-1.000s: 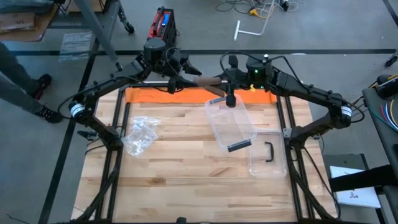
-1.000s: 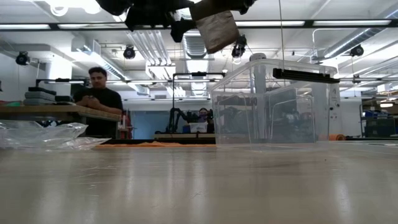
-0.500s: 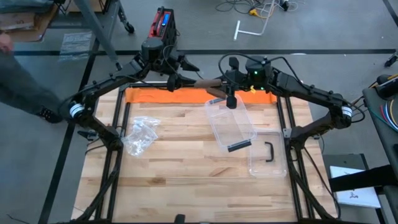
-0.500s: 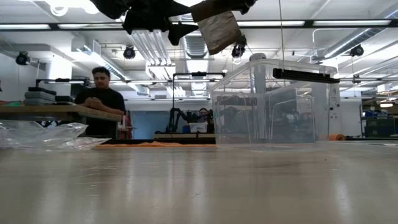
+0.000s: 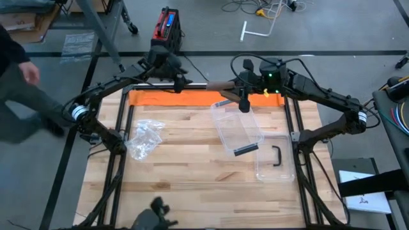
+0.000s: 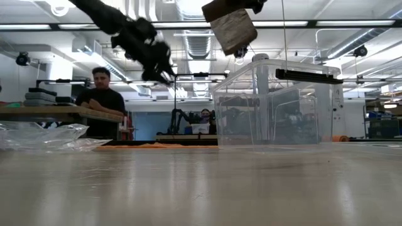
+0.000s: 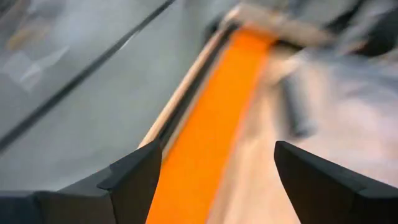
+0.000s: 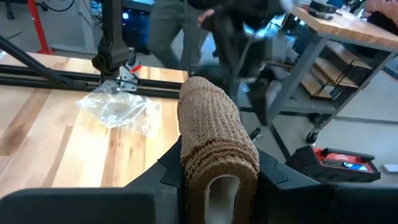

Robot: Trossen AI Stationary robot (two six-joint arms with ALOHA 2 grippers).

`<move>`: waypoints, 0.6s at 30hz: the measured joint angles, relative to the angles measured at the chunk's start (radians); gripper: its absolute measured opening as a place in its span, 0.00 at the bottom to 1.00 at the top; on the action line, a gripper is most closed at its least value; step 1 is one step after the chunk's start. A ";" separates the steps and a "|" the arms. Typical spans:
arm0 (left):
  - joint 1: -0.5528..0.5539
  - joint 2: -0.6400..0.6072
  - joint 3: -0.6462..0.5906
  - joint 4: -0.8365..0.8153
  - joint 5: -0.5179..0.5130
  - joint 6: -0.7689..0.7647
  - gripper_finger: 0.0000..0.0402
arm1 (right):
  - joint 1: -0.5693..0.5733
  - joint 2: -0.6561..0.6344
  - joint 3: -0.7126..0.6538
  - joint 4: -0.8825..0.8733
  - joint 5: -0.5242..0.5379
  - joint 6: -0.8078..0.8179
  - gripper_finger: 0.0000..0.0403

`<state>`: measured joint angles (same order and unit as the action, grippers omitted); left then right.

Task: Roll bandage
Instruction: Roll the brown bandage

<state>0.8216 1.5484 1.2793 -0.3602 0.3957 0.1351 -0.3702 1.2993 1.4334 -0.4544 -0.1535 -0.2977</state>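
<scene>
A brown bandage roll (image 8: pixel 215 140) sits in my right gripper (image 8: pixel 217 180), which is shut on it high above the table's far edge (image 5: pixel 216 85); the low view shows it near the top (image 6: pixel 233 29). My left gripper (image 5: pixel 181 80) is open and holds nothing, a little to the left of the roll, tipped down over the orange strip (image 7: pixel 211 118). Its two fingers stand wide apart (image 7: pixel 217 177), and in the low view it hangs lower than the roll (image 6: pixel 158 68). My right gripper pinches the bandage roll's curved sides (image 8: pixel 186 163) between its two fingers, near the end with the hollow core (image 8: pixel 217 198). The fingers come nearly level from the table's right and lie along the roll. The roll is lifted clear, its free end (image 8: pixel 202 93) sticking out beyond the fingertips.
A clear plastic box (image 5: pixel 236 128) stands mid-table, its lid (image 5: pixel 275 163) lying to its right. A crumpled plastic bag (image 5: pixel 144 137) lies at the left. An orange strip (image 5: pixel 192 97) runs along the far edge. A person (image 5: pixel 19 96) moves past the table's left side.
My left gripper has drawn back from the bandage roll toward the table's left, sunk and tipped downward, staying open. My right gripper has shifted slightly toward the table's right with the roll still held. The person at the left has walked closer.
</scene>
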 joint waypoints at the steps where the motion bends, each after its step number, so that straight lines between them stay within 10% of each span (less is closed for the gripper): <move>1: 0.011 0.006 -0.024 -0.020 -0.060 -0.023 0.74 | 0.000 0.000 0.000 -0.003 0.000 0.000 0.22; 18: -0.010 0.031 -0.199 -0.016 -0.055 -0.067 0.62 | 0.013 -0.001 0.000 0.023 -0.001 0.009 0.22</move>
<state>0.8115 1.5791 1.0801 -0.3759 0.3408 0.0681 -0.3575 1.2980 1.4330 -0.4315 -0.1547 -0.2889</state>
